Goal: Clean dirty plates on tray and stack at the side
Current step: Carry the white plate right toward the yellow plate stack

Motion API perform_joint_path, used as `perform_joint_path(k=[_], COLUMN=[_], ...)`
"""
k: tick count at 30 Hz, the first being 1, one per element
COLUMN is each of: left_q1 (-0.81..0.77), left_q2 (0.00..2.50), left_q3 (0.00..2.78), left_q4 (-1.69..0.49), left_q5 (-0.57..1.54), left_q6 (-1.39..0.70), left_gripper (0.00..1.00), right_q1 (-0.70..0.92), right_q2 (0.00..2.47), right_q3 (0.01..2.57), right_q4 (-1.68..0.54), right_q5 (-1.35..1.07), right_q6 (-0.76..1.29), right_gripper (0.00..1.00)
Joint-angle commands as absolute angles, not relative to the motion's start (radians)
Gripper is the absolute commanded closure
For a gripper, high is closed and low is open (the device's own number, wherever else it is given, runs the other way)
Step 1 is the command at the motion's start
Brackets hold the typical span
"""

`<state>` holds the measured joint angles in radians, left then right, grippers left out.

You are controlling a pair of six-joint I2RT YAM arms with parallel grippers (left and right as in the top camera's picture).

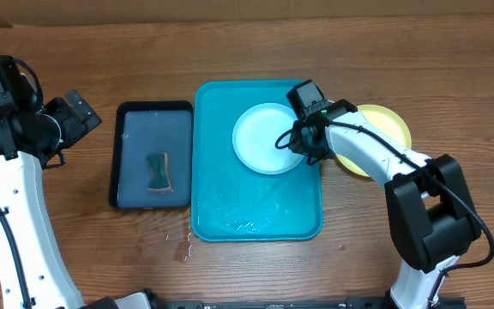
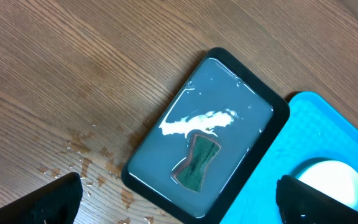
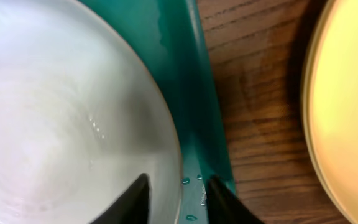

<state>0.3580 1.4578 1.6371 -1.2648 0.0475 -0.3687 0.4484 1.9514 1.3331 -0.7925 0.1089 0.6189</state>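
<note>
A light cyan plate [image 1: 264, 137] [image 3: 61, 106] lies in the upper right part of the turquoise tray [image 1: 256, 215] [image 3: 191, 93]. My right gripper [image 1: 303, 142] [image 3: 179, 199] sits at the plate's right edge. Its jaws are a little apart and straddle the rim, one finger over the plate and one over the tray floor, with gaps on both sides. A pale yellow plate [image 1: 384, 129] [image 3: 353, 112] rests on the table right of the tray. My left gripper [image 1: 80, 116] [image 2: 179, 202] hangs wide open and empty, above and left of the dark tray.
A dark navy tray [image 1: 153, 154] [image 2: 210, 130] holding water and a green sponge [image 1: 158, 172] [image 2: 197, 163] stands just left of the turquoise tray. Water drops [image 1: 183, 245] lie on the wood near the trays' front corners. The turquoise tray's floor is wet.
</note>
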Motion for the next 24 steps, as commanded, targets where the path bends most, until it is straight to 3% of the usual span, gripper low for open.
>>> perform_joint_path(k=[1,16,19,24], left_q1=[0.36,0.36,0.36,0.36], left_q2=[1.453,1.453,1.453,1.453], left_q3=[1.652,1.652,1.652,1.652], left_q4=[-1.264,-1.264,-1.264,-1.264], left_q5=[0.041,0.041,0.041,0.041], left_q6=[-0.389,-0.389,-0.39,-0.39], left_gripper=[0.0,0.0,0.0,0.0], right_q1=[0.451,0.451,0.451,0.451], right_q2=[1.933,1.934,1.934,1.919], right_q3=[1.328,1.273,1.245,1.264], right_q4=[-0.796,-0.751,-0.702,-0.715], right_q5=[0.11,0.073,0.031,0.032], right_q6=[0.622,0.633,0.633,0.601], right_gripper=[0.74,0.86,0.96,0.96])
